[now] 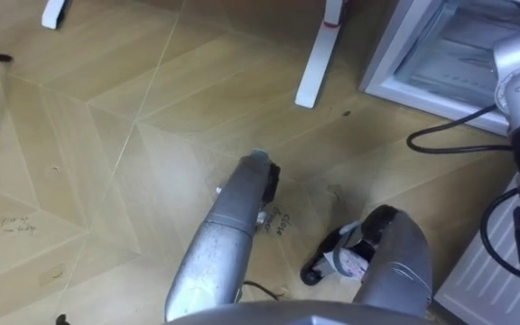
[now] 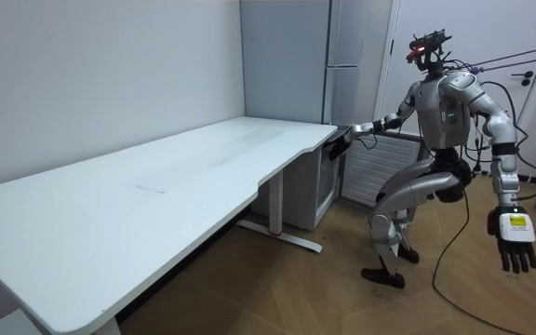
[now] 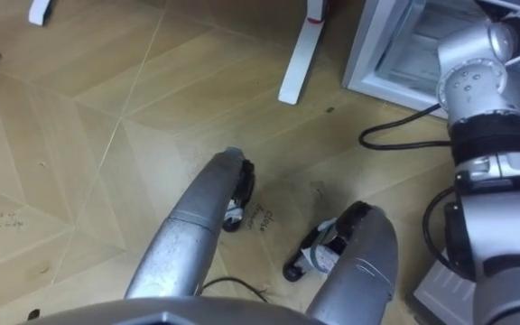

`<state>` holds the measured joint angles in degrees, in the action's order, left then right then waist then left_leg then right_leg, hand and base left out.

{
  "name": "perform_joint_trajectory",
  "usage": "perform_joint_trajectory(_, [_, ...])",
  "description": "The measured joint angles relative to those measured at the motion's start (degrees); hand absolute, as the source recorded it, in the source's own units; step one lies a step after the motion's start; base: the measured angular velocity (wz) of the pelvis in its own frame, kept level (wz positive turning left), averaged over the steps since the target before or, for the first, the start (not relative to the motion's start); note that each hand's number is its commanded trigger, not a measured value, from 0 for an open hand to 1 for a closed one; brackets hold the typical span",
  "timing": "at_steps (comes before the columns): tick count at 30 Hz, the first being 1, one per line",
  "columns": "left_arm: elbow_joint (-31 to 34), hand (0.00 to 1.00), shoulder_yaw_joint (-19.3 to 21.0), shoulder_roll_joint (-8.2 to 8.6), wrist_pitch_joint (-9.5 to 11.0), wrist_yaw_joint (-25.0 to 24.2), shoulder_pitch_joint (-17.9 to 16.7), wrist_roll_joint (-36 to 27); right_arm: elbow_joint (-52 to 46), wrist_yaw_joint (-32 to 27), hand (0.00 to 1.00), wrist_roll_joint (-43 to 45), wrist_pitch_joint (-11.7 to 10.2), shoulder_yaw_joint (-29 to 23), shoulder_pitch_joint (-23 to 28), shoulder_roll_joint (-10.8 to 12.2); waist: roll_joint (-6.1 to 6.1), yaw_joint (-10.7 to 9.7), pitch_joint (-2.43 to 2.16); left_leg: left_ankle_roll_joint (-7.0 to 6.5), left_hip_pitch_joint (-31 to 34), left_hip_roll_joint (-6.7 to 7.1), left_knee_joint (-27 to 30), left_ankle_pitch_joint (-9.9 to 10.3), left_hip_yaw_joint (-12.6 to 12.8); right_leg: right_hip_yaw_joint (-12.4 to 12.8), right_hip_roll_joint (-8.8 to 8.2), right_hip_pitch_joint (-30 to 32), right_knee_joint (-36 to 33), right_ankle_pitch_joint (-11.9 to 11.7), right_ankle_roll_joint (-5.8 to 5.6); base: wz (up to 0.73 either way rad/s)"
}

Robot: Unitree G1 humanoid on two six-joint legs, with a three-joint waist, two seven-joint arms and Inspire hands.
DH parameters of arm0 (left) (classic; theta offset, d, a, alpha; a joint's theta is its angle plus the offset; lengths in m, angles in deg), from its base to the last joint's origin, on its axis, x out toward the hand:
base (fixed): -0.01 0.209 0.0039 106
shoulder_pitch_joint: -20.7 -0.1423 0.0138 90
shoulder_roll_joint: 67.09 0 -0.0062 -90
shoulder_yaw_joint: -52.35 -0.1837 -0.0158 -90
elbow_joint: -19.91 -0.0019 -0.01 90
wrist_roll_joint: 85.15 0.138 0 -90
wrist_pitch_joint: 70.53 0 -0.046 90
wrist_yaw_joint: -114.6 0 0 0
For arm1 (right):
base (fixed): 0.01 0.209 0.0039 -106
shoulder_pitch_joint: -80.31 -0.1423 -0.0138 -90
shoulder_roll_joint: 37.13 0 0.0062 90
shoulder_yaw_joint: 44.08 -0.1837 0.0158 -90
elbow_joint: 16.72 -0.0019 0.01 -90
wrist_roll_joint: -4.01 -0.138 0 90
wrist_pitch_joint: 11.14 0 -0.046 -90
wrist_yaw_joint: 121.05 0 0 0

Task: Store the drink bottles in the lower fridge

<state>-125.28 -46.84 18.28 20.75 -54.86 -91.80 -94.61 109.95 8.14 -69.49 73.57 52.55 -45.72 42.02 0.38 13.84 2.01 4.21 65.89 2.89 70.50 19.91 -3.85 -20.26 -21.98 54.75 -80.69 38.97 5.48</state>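
The lower fridge (image 1: 395,81) stands open at the upper right of the eye views, and its pale inside with a shelf shows. In the room view it is the low white box (image 2: 316,186) under the table's end. I stand in front of it with my knees bent. My right arm reaches out toward it, and my right hand (image 2: 342,144) is at the fridge's top front edge; its fingers are too small and dark to read. My left hand (image 2: 515,244) hangs at my side with straight fingers and holds nothing.
A long white table (image 2: 156,186) fills the room view's left, with its white foot (image 1: 318,56) on the wood floor near the fridge. A tall grey fridge (image 2: 342,56) stands behind. A white ribbed panel (image 1: 486,275) is close by my right leg.
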Motion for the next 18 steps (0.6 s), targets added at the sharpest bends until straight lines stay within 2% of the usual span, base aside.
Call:
perform_joint_trajectory(6, [0.15, 0.00, -0.13, 0.01, -0.10, -0.03, 0.24, 0.02, 0.92, 0.38, 0.00, 0.09, 0.00, 1.04, 0.09, -0.03, 0.57, -0.19, 0.15, -0.26, -1.40, -0.10, -0.61, 0.16, 0.00, -0.59, -0.08, -1.82, 0.91, -0.04, -0.10, 0.01])
perform_joint_trajectory(9, [0.25, 0.00, -0.23, 0.00, -0.32, -0.35, 0.27, 0.01, 3.27, 2.75, 0.00, 0.09, 0.24, 1.36, 0.31, 0.03, 0.56, -0.41, 0.21, -0.42, -3.17, -0.02, -2.53, 0.00, 0.06, -1.01, -0.04, -3.54, 2.80, -0.38, -0.72, 0.02])
perform_joint_trajectory(10, [0.35, 0.00, -0.25, -0.14, -0.60, -0.78, 0.26, -0.03, 3.86, 4.78, 0.00, 0.08, 0.37, 1.43, 1.59, 0.06, 0.42, -0.72, 0.30, -0.40, -4.34, -0.04, -3.52, -0.02, 0.09, -1.14, 0.19, -4.75, 3.85, -0.65, -1.14, 0.06])
perform_joint_trajectory(12, [0.47, 0.00, -1.16, -0.12, -1.34, -1.24, 0.25, -0.04, 4.29, 9.25, 0.00, 0.09, 0.37, 1.60, 4.29, -0.01, 0.26, -0.92, 0.38, -0.57, -6.17, -0.09, -4.67, 0.03, 0.11, -1.21, 0.61, -6.55, 5.42, -1.25, -1.18, -0.03])
perform_joint_trajectory(13, [0.47, 0.00, -2.43, -0.23, -1.83, -1.38, 0.63, -0.01, 5.93, 12.28, 0.00, 0.20, 0.35, 3.03, 5.12, -0.19, 0.11, -1.14, 0.49, -0.75, -7.33, -0.26, -5.45, -0.06, 0.09, -1.25, 1.14, -7.71, 6.62, -1.69, -1.45, -0.09])
perform_joint_trajectory(16, [0.73, 0.00, -2.63, -0.46, -2.10, -2.34, 1.93, -0.81, 10.20, 19.21, 0.00, 2.80, 0.36, 5.64, 7.82, -0.31, -0.51, -1.43, 0.55, -0.86, -9.93, -0.44, -7.88, -0.23, -0.26, -1.95, 2.14, -10.55, 9.76, -2.61, -2.03, -0.03])
perform_joint_trajectory(18, [1.18, 0.00, -3.41, -0.46, -2.13, -2.66, 2.29, -2.24, 15.32, 26.25, 0.00, 5.45, 0.53, 7.53, 9.60, -0.35, -0.86, -1.52, 0.55, -0.91, -12.85, -1.46, -10.25, -0.22, -0.15, -1.98, 3.76, -13.31, 13.60, -4.01, -2.50, -0.22])
